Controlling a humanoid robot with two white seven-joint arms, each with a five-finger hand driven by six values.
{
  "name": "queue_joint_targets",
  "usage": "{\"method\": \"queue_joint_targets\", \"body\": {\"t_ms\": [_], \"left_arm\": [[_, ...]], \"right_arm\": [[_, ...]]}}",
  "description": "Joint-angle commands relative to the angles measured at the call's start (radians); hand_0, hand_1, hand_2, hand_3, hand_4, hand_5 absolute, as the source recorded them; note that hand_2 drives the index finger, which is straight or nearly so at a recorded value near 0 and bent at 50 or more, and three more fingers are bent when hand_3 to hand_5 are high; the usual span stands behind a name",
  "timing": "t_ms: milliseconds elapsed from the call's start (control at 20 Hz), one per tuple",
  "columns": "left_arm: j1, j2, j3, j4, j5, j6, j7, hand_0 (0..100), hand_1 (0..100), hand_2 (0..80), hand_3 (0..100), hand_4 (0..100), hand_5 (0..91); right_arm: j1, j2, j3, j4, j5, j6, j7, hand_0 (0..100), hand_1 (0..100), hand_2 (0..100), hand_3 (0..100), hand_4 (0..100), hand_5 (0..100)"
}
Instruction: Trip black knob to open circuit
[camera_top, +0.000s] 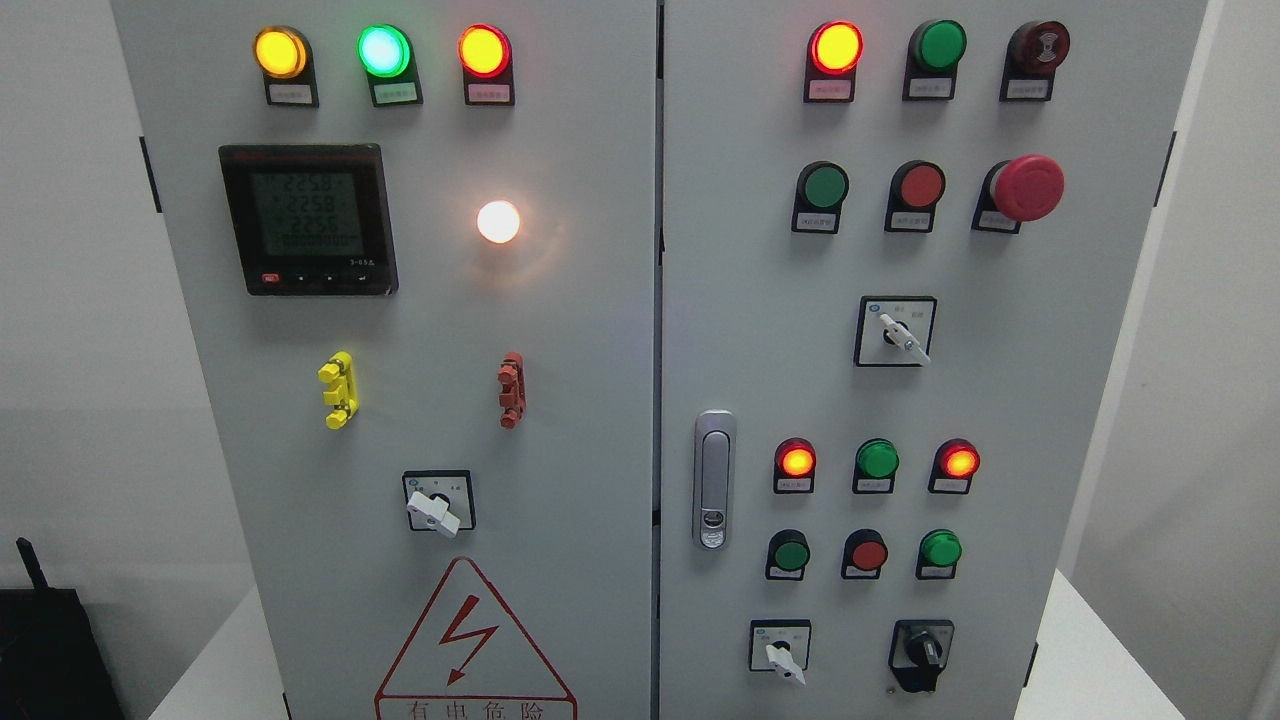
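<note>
I see neither of my hands from the head camera, so I cannot tell whether the fingers are spread, curled or gripping anything. What fills my view is a grey control cabinet (600, 330) with two doors.

I take the silver door latch (714, 480) as my landmark. It sits on the right door, just beside the centre seam. The black knob (922, 650) is below and to the right of the latch, near the picture's bottom edge, its handle pointing roughly straight up and down. Left of that knob, nearly under the latch, is a white selector switch (779, 652) with its lever tilted down to the right.

To the lower left of the latch, on the left door, is a red warning triangle (470, 645) with a lightning bolt. Above the triangle is another white rotary switch (437, 505).

Right of the latch are two rows of three small lamps and buttons; the two outer lamps in the upper row glow red. Higher still is a third white selector (897, 332).

Up and to the right of the latch is a red mushroom button (1026, 187). Up and to the left is the digital meter (308, 218) with a lit display, and a white lamp (498, 221) glows beside it.
</note>
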Motion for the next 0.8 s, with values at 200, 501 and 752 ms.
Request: {"method": "queue_joint_targets", "body": {"t_ms": [200,501,752], "left_arm": [[-0.004,-0.002,0.001,0.0,0.002,-0.002,0.0,12,39,0.0,0,0,0.0],[-0.004,-0.002,0.001,0.0,0.002,-0.002,0.0,12,39,0.0,0,0,0.0],[-0.004,-0.002,0.001,0.0,0.002,0.0,0.0,12,39,0.0,0,0,0.0]], "right_arm": [[-0.006,0.011,-0.005,-0.033,-0.001,-0.029,0.004,0,18,0,0,0,0],[-0.036,0.011,-0.006,-0.053,-0.005,-0.069,-0.004,0,22,0,5,0,0],[-0.044,0.012,-0.006,-0.055,-0.009,-0.176,-0.007,0,27,0,11,4,0]]}}
